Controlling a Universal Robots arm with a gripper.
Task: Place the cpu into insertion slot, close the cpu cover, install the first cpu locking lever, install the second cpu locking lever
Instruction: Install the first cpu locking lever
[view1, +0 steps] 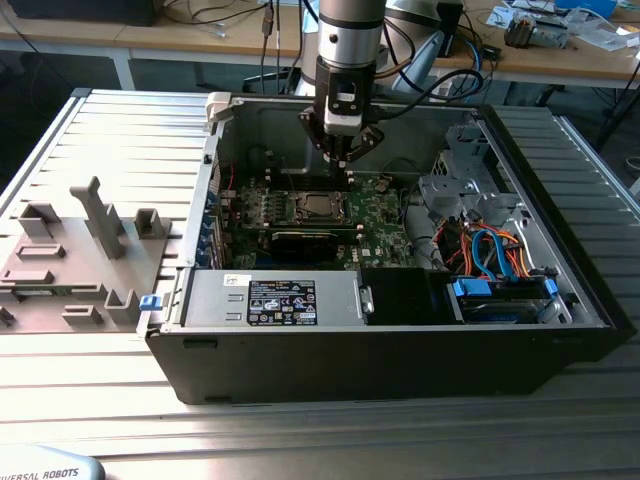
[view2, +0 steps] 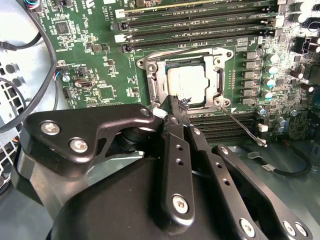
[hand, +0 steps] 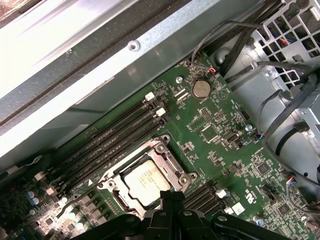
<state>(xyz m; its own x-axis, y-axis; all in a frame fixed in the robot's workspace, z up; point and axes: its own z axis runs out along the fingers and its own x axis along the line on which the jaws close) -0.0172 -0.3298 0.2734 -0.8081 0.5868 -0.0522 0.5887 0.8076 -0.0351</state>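
Where the arm reaches down into the open computer case (view1: 400, 360), the gripper (view1: 350, 168) is seen low over the green board (view1: 385, 215), at the edge of the socket.

Chip (view2: 192, 85): noted lying flat in the socket (view2: 184, 63), dull metal top turned up. It is close to square, so no clear long axis can be made out. Its edges are lined up with the memory slots (view2: 200, 25) that run on two sides of it.

Cover frame (view2: 151, 82): laid down flat around the chip, whose top is seen through the cut-out.

Gripper state: in both wrist views the fingers (view2: 174, 125) are drawn together to a narrow point, with nothing seen held between them. The point is placed over the near edge of the cover frame. Contact cannot be judged.

Surroundings: a thin wire lever (view2: 243, 127) is seen slanting out from one socket corner across the nearer memory slots, its tip well apart from the frame. A long black card (view1: 305, 238) is set just beside the socket. A coin battery (hand: 201, 89) and black cables (hand: 285, 125) are found further off on the board. A drive bay with blue and orange cables (view1: 490, 250) is seen towards the exterior view's right.
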